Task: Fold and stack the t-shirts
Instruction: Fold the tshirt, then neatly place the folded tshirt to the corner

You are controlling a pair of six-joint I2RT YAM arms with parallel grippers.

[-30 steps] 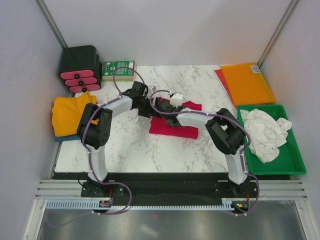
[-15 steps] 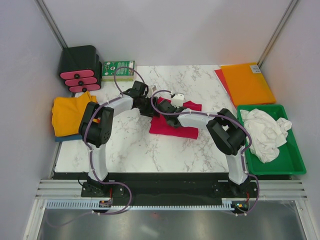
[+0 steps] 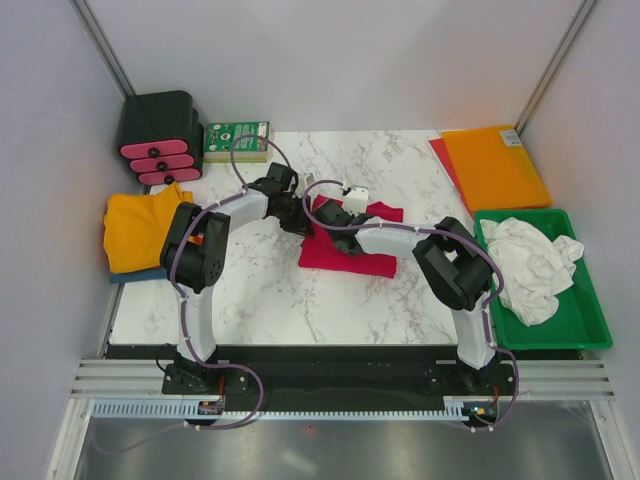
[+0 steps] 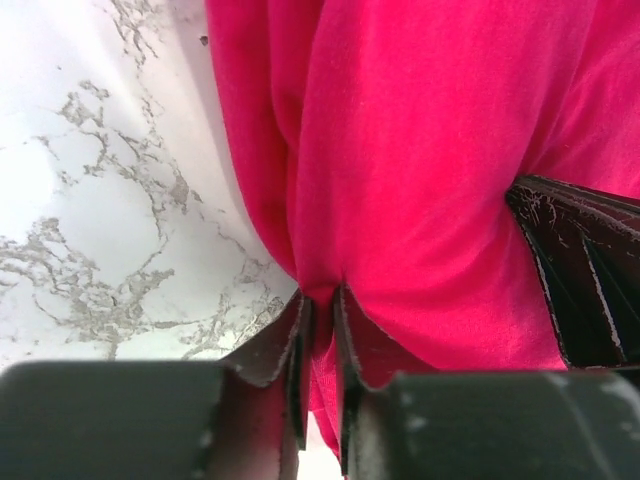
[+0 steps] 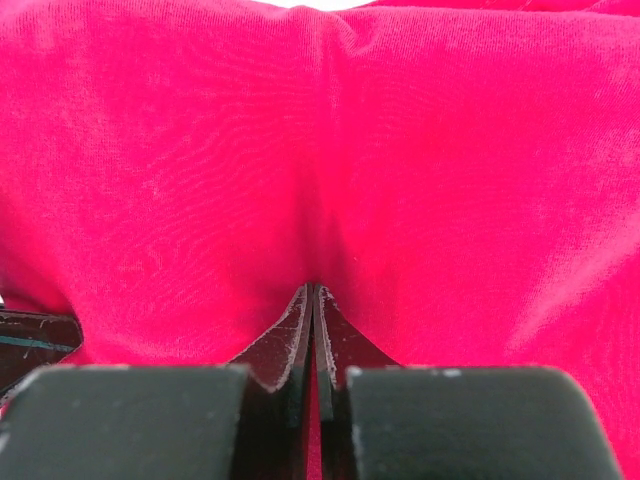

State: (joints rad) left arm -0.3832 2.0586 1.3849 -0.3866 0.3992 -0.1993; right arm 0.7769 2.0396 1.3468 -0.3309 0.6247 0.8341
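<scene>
My two arms rise from the near edge of the desk [image 3: 250, 300] and bend inward, so that both wrists meet over its middle.

My left claw [image 4: 320, 310] is clenched on the crimson t-shirt [image 3: 345, 255]. Its two dark fingers stand nearly together, with a fold of red cloth pinched between the tips. The cloth puckers where they bite. To the left of that fold the bare marble shows, and the shirt's edge lies on it.

My right claw [image 5: 313, 310] is clenched on the same shirt. Its fingertips are pressed together, and the cloth gathers into a crease that runs up from them. Red fabric fills nearly all of that wrist's view. The two claws hold the shirt close beside each other, and a dark part of each one shows at the edge of the other's wrist view.

From above, the crimson t-shirt lies on the middle of the desk as a partly folded, bunched shape. A wider part lies nearer to me and a narrower part beyond the claws.

On the left edge of the desk lies the yellow t-shirt [image 3: 135, 230], loosely folded, with a sliver of blue cloth [image 3: 122, 277] showing under its near side. On the right stands the green tray [image 3: 590, 320], with the white t-shirt [image 3: 530, 265] crumpled inside it.

Farther back on the right, the orange sheet [image 3: 495, 165] lies flat beyond the tray. At the far left corner stands a black box [image 3: 160, 125] with pink fronts, and just beside it lies a small green box [image 3: 237, 138].
</scene>
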